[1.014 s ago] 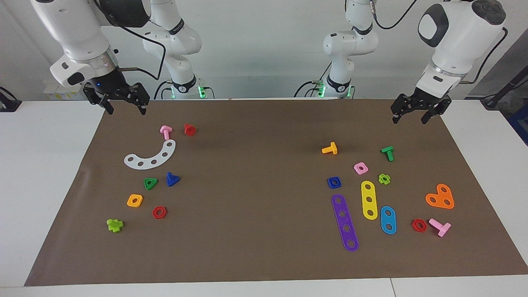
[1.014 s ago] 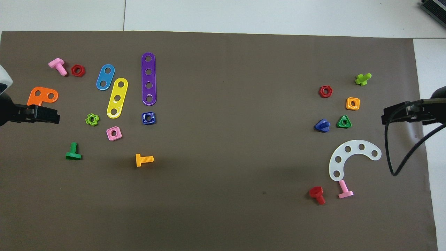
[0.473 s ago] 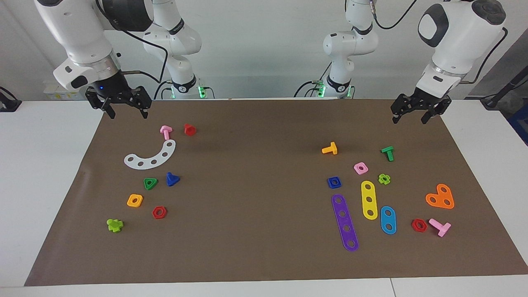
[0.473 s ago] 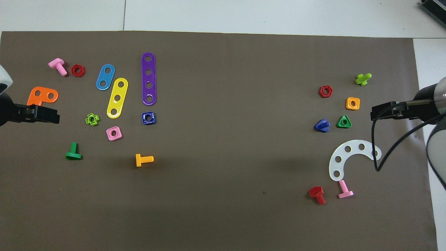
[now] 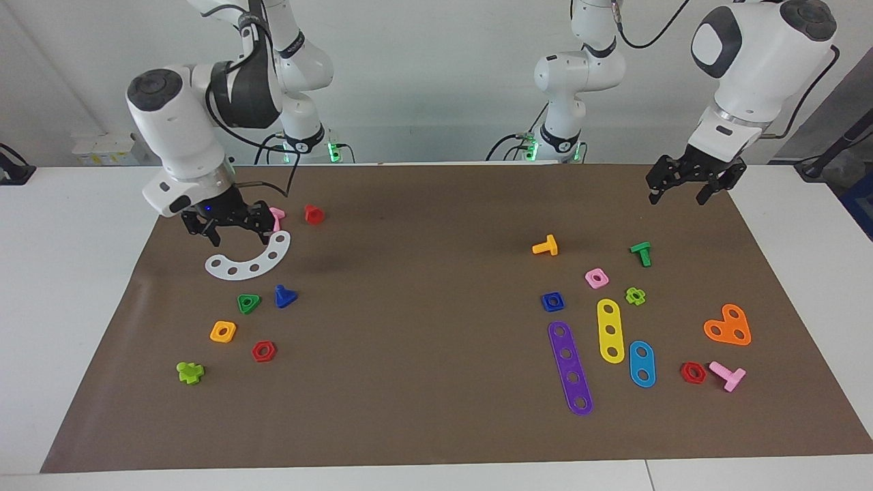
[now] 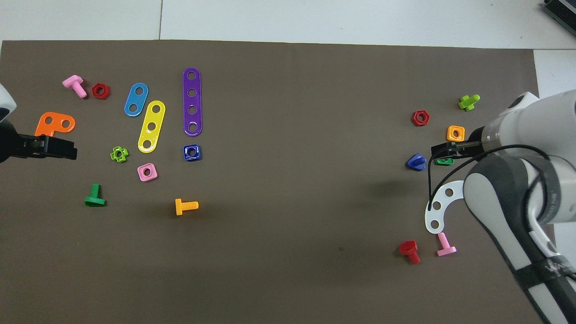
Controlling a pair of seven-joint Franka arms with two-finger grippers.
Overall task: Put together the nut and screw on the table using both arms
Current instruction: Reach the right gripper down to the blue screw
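The dark blue square nut (image 5: 552, 301) lies flat on the brown mat (image 5: 423, 307) toward the left arm's end; it also shows in the overhead view (image 6: 192, 152). The dark blue screw (image 5: 284, 296) stands on its triangular head toward the right arm's end, also seen in the overhead view (image 6: 416, 162). My right gripper (image 5: 239, 235) is open and empty, raised over the green triangular nut; in the overhead view it (image 6: 438, 150) covers that nut. My left gripper (image 5: 677, 194) is open and empty, waiting above the mat's left end.
Beside the blue screw lie a green triangular nut (image 5: 248, 303), an orange square nut (image 5: 223, 331), a red hex nut (image 5: 263, 351), a pink screw (image 5: 276, 217) and a red screw (image 5: 314, 214). Near the blue nut lie a pink nut (image 5: 596, 277), an orange screw (image 5: 545, 245) and a purple strip (image 5: 570, 367).
My right arm has moved almost straight down. The left arm and all parts have not moved.
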